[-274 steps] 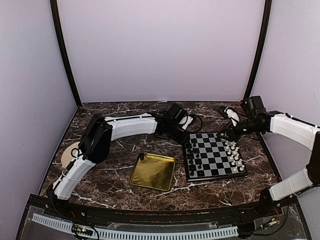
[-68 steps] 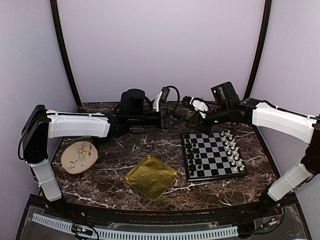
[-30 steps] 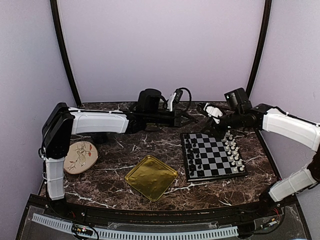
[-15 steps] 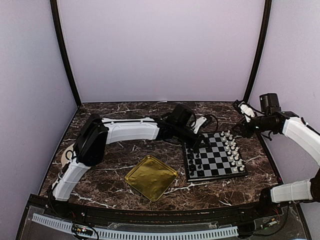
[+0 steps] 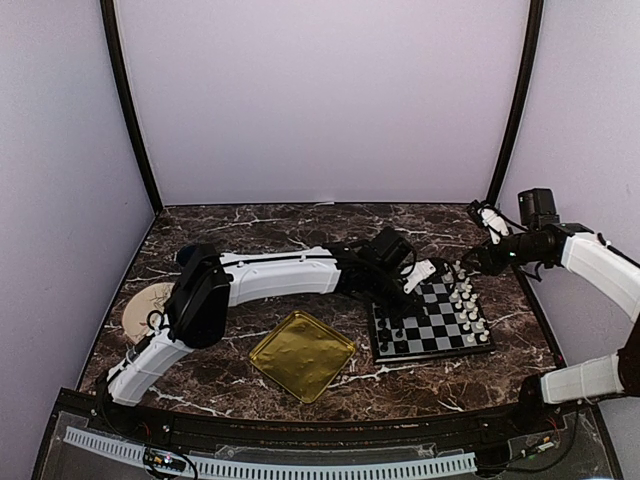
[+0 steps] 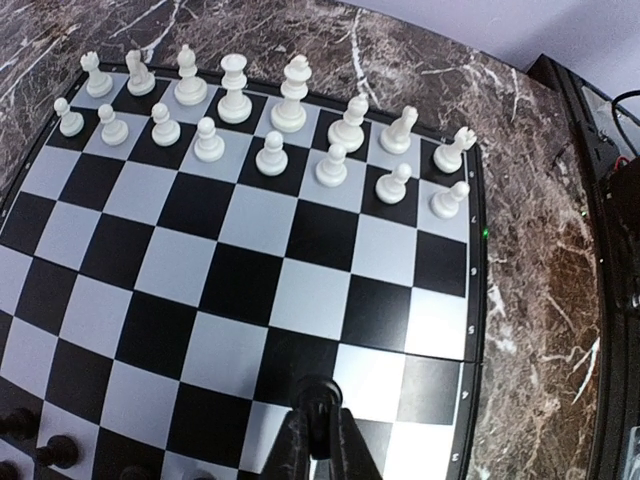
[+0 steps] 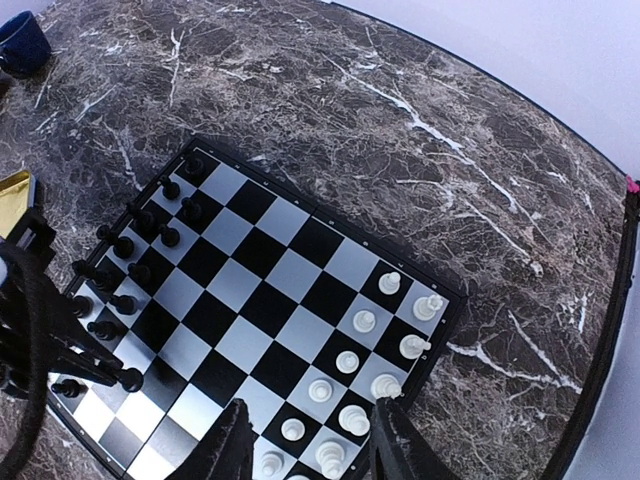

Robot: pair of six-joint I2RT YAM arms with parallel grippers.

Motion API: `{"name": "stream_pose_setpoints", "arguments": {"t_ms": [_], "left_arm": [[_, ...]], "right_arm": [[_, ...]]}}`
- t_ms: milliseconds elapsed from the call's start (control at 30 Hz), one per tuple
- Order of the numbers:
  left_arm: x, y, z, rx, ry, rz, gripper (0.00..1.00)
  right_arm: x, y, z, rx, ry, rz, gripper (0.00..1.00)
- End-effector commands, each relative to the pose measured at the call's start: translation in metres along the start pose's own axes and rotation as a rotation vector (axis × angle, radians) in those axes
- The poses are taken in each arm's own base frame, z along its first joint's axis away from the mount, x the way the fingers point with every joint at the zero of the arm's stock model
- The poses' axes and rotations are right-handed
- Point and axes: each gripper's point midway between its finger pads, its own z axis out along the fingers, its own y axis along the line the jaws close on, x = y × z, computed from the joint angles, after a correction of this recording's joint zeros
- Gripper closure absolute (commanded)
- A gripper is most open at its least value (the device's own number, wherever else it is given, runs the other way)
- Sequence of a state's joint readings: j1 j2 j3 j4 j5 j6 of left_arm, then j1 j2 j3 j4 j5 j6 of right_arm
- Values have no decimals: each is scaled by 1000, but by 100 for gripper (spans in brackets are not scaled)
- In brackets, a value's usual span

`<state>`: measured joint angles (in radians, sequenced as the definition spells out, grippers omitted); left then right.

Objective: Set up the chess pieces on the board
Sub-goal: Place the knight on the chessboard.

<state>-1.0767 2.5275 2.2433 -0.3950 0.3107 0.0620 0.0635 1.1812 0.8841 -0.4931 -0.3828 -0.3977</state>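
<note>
Nearest, the gold tray [image 5: 302,354] sits cornerwise on the marble table [image 5: 250,230], turned from how it lay 9 s ago. Just right of it lies the board [image 5: 436,318], in the same place as before. The black pieces [image 5: 392,322] crowd its left side in ragged rows. The 16 white pieces [image 6: 270,155] stand in 2 neat rows of 8 along its right side.

The left gripper [image 6: 315,400] has moved since 9 s ago, from beside the board's far-left corner to a spot over the board. Its fingers are nearly closed, and a black piece shows between them. The left arm's elbow has swung right, so part of the plate [image 5: 142,303] shows at the table's left edge.

The right gripper [image 7: 312,410] hovers above the white rows where it was 0.5 s ago, its fingers [image 7: 232,445] well apart and holding nothing.
</note>
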Motion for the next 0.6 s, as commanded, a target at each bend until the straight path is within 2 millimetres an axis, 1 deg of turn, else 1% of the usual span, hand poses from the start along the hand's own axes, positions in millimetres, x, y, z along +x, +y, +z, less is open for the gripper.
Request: {"name": "stream_pose_setpoints", "arguments": {"t_ms": [0,133,267,367,467,567], "left_arm": [[10,-5,3,-28,56,54,95],[5,-7,2,-30,41,54,84],[-14,-7,-8,-46,-5,57,74],[-28,-9,-17,-45,-47,56,70],[-45,-12,-30,-51,-91,57,67],[-66,-14,-54,-79,-137,63,66]], "right_arm": [[-11,0,2,-20,-48,9,59],[-13,4,3,-47,-53,17,59],[-16,5,2,-55,-58,16,59],[-17,8,2,-77,-63,25,59],[-18,13,3,-110,-67,23,59],[-17,18,4,-145,-59,2,59]]}}
